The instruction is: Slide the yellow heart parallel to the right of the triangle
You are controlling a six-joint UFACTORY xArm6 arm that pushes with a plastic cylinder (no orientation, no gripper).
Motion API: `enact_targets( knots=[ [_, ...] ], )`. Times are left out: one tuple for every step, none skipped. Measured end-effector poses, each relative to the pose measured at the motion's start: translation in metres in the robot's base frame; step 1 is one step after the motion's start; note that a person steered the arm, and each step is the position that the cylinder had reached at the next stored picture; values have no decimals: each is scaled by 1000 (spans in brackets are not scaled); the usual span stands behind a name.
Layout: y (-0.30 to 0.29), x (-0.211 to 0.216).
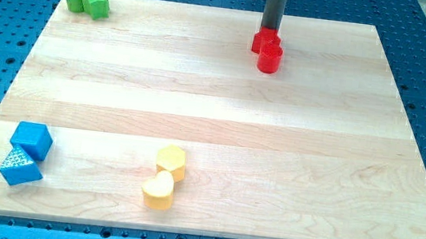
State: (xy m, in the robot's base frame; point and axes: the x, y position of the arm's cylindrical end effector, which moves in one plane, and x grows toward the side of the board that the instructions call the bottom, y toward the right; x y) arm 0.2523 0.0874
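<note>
- My tip (270,31) stands near the desk's (216,96) top edge, right of centre, just behind two touching red blocks (267,51).
- The rod carries no fingers, so there is nothing to spread or pinch.
- The yellow heart (158,190) lies near the bottom edge, touching a yellow hexagon (170,162).
- A blue triangle (19,168) and a blue cube (32,140) sit in the bottom-left corner.
- Two green blocks (86,0) sit in the top-left corner.

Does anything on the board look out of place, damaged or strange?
Nothing stands out. The blocks sit in tidy pairs: green blocks, red blocks, blue blocks, and yellow hexagon beside yellow heart. My tip is at the red pair.
</note>
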Motion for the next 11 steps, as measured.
enact_targets(
  knots=[
    [5,3],
    [11,33],
    [71,53],
    [132,94],
    [89,183],
    [40,268],
    [27,328],
    [-20,366],
    [-75,366],
    [-200,363],
    [-279,361]
  ],
)
